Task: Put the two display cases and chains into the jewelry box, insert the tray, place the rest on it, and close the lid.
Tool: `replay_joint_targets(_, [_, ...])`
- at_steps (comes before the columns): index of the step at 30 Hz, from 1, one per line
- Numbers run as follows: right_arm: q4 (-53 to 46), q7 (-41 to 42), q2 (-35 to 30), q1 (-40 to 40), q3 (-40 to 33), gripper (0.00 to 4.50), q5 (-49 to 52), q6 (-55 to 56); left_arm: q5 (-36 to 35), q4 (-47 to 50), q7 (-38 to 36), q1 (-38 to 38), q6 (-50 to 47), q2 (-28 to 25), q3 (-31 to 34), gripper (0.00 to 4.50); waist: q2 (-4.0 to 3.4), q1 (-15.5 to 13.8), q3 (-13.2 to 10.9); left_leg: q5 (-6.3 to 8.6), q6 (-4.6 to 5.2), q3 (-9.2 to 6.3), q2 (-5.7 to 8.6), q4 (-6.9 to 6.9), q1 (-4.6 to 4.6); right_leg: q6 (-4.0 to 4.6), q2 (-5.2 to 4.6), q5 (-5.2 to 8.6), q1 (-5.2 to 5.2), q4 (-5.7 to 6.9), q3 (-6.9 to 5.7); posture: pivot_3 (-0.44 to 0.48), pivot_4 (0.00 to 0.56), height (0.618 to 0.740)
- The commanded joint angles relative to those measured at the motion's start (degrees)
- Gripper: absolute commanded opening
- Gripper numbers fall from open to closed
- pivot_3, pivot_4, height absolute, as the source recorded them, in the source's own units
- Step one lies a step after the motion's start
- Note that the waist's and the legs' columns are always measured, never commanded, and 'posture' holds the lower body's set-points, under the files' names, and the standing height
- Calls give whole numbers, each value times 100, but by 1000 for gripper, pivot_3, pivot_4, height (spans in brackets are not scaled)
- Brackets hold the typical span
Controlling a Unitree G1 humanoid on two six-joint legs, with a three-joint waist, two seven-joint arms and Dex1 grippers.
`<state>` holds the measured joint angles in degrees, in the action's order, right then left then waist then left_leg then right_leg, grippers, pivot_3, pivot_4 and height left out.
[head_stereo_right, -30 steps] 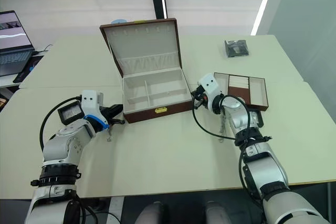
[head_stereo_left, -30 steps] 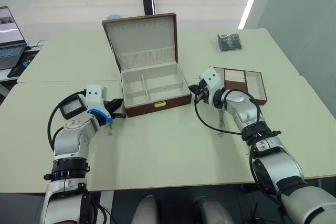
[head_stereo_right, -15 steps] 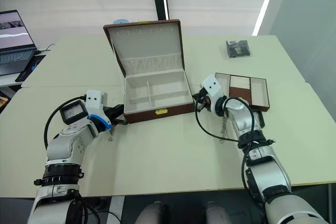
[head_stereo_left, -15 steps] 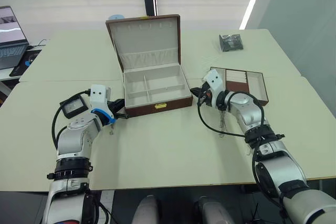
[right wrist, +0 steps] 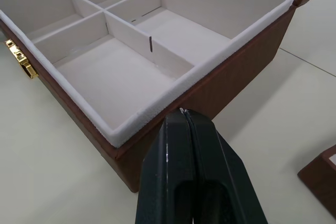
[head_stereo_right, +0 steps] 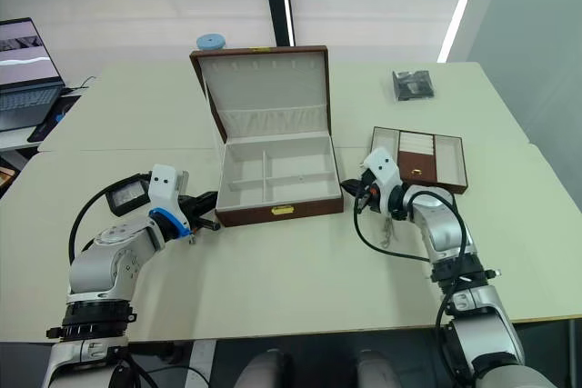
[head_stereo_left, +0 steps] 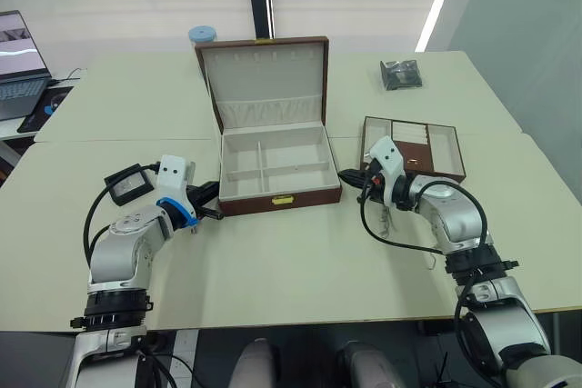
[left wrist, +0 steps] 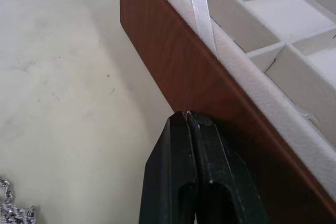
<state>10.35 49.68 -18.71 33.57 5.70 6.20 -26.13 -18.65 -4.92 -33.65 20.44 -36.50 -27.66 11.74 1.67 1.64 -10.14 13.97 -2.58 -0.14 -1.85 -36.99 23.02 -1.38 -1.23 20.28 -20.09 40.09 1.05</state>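
The jewelry box (head_stereo_left: 280, 170) is seen at frame centre, reddish-brown, its lid (head_stereo_left: 264, 79) raised, cream compartments bare, gold clasp in front. The left gripper (left wrist: 188, 116) and right gripper (right wrist: 182, 113), each pressed together, are set against its opposite side walls. The tray (head_stereo_left: 427, 144) is seen right of centre.

Both arms are silver-grey metal with black ribbed joint rings and looping black cables. Each wrist carries a white boxy camera housing; the left wrist also has a blue collar. The left gripper (head_stereo_left: 209, 203) and right gripper (head_stereo_left: 348, 175) have glossy black fingers (left wrist: 195, 182)
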Motion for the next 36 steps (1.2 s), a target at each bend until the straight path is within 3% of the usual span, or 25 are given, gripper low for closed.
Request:
replay_joint_targets(1, [-791, 578, 211, -300, 601, 53, 511, -361, -268, 464, -714, -15, -118, 263, -873, 40, 0, -3, 2, 0, 0, -3, 1, 0, 0, 0, 0, 0, 2, -2, -1, 0, 150, 740])
replay_joint_targets(7, [-1245, 470, 95, -633, 551, 53, 566, -665, -287, 636, -913, -133, -256, 236, -980, 40, 1, 0, 5, 0, 1, -5, 1, 0, -9, 0, 1, 0, 11, -2, -2, 0, 150, 740])
replay_joint_targets(24, [-995, 355, 49, -524, 381, 53, 443, -570, -167, 562, -950, -156, -286, 172, -875, 40, 2, 2, 7, 0, 1, -8, 4, 0, -13, 0, 1, 0, 16, -3, -2, 0, 150, 740])
replay_joint_targets(36, [-1006, 264, -137, -526, 42, 53, 589, -642, -35, 121, -946, -38, 31, -111, -421, 40, 1, 1, 7, 1, 1, -11, 6, 1, -10, 0, 1, 0, 15, -4, -4, 0, 150, 740])
